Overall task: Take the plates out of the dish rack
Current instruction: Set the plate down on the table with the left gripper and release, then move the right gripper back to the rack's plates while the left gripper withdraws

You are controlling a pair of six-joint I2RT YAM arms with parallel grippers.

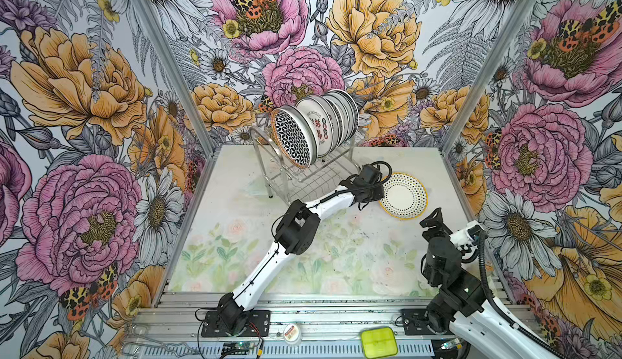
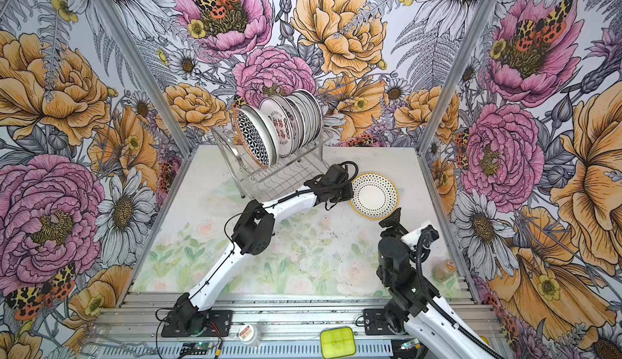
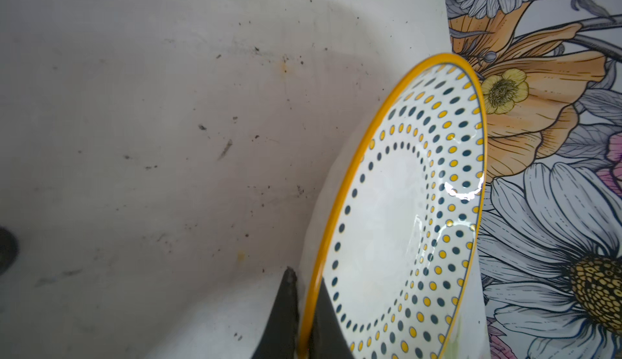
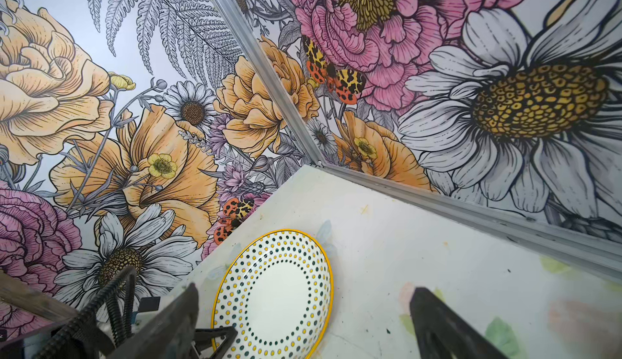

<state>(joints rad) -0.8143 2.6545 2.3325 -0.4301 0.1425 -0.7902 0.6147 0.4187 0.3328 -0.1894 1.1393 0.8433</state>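
Several plates [image 1: 323, 121] [image 2: 289, 121] stand on edge in the upper tier of the steel dish rack [image 1: 303, 175] [image 2: 269, 172] at the back; the front one has a black lattice [image 1: 292, 138]. To the right of the rack a white plate with a yellow rim and dots [image 1: 404, 195] [image 2: 373, 195] [image 3: 404, 206] [image 4: 279, 293] hangs tilted low over the table. My left gripper [image 1: 378, 202] [image 2: 350, 199] [image 3: 305, 280] is shut on its rim, one finger on each face. My right gripper [image 1: 434, 216] [image 2: 393, 216] [image 4: 304, 288] stands open just in front of that plate, holding nothing.
The left arm stretches diagonally across the table in front of the rack. A green-lidded box [image 1: 378, 344] and a small round tub [image 1: 292, 333] sit on the front rail. A small jar [image 2: 444, 269] stands by the right wall. Flowered walls close in the back and both sides.
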